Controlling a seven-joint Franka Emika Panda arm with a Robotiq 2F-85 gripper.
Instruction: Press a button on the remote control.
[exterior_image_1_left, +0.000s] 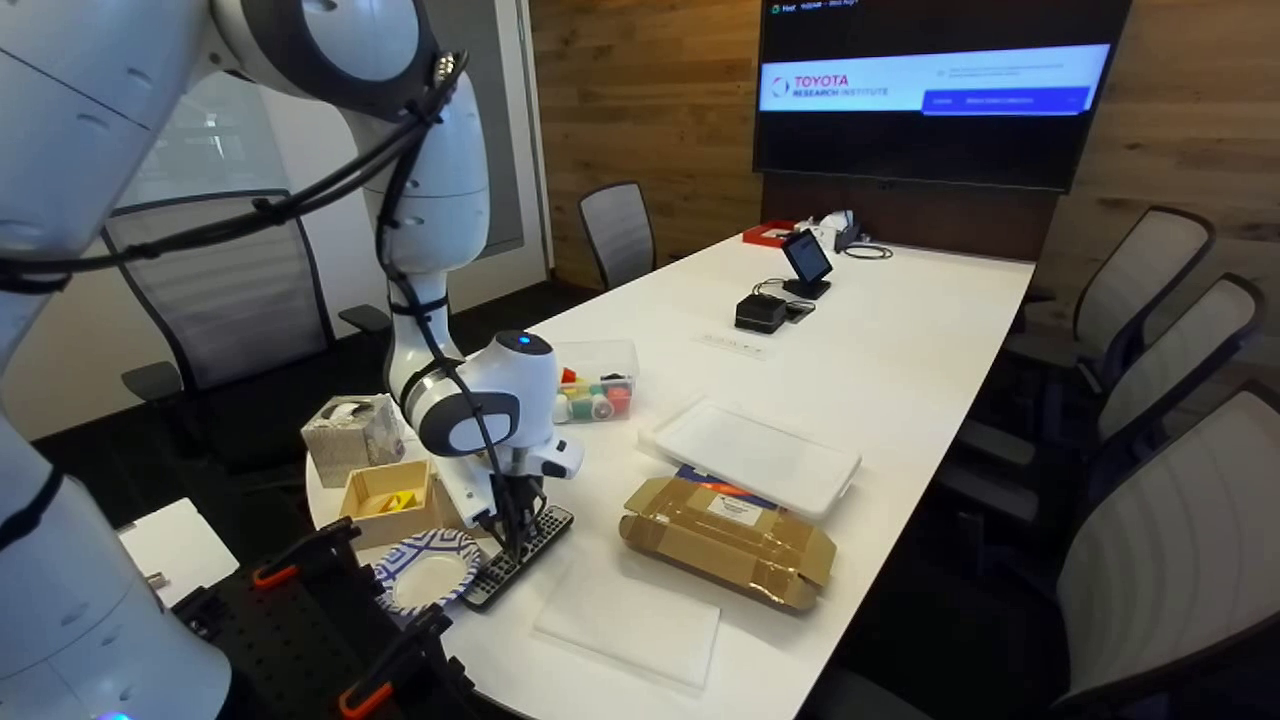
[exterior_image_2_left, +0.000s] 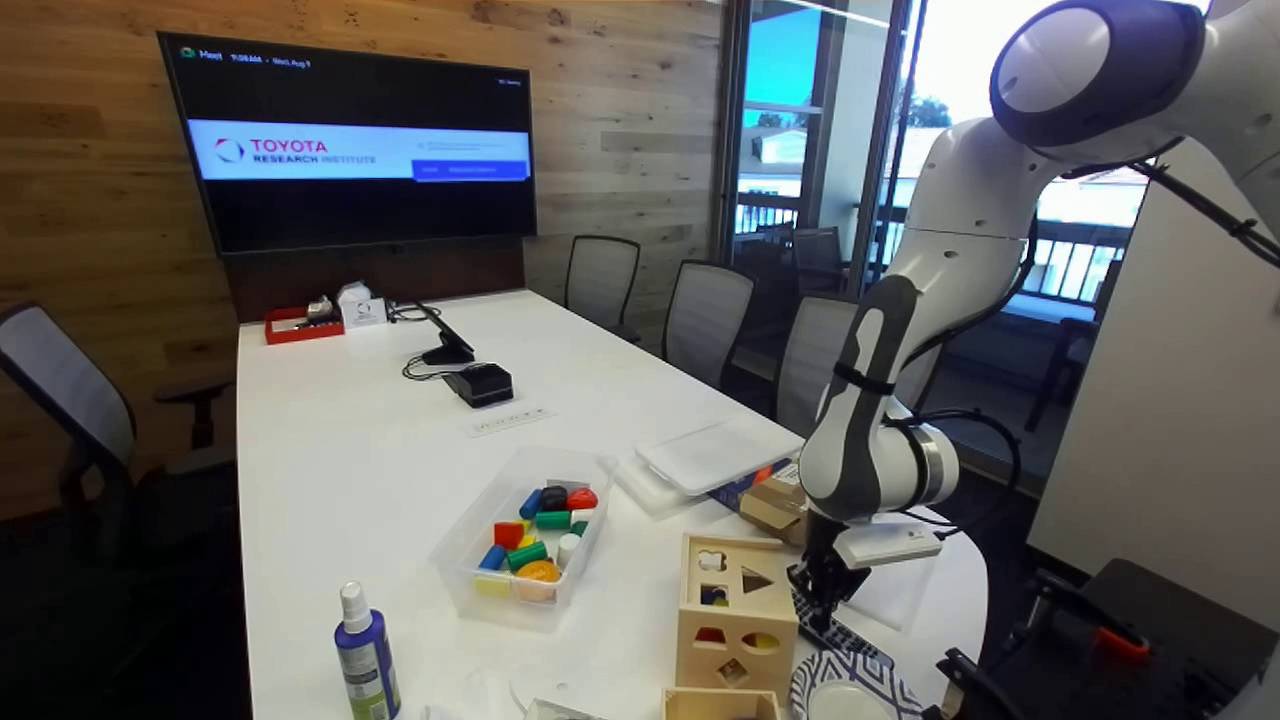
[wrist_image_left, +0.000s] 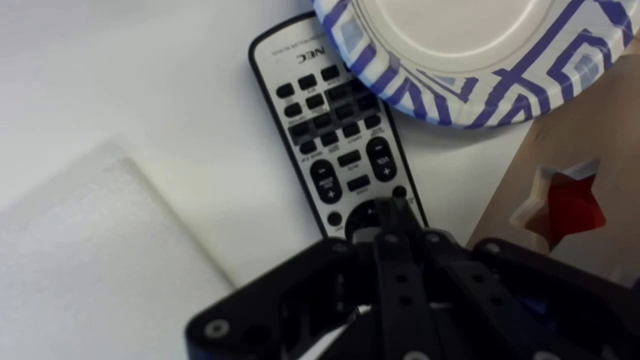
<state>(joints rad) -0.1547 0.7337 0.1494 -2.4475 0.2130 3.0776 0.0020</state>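
Note:
The remote control (wrist_image_left: 320, 120) is a slim silver-grey bar with black edges and rows of dark buttons. It lies flat on the table and also shows in both exterior views (exterior_image_1_left: 548, 526) (exterior_image_2_left: 858, 645). My gripper (wrist_image_left: 392, 202) is shut with its fingertips together and nothing visible between them. It points down over the remote, with the tips at the round navigation pad and a small button beside it. The gripper also shows over the remote in both exterior views (exterior_image_1_left: 515, 552) (exterior_image_2_left: 822, 615). I cannot tell whether the tips touch the remote. The remote's near part is hidden behind the gripper.
A blue-patterned paper plate (wrist_image_left: 450, 107) overlaps one corner of the remote. A wooden shape box (exterior_image_2_left: 735, 640) stands close beside the remote and gripper. A flat translucent sheet (exterior_image_1_left: 630, 625) and a cardboard box (exterior_image_1_left: 730, 545) lie on the remote's other side.

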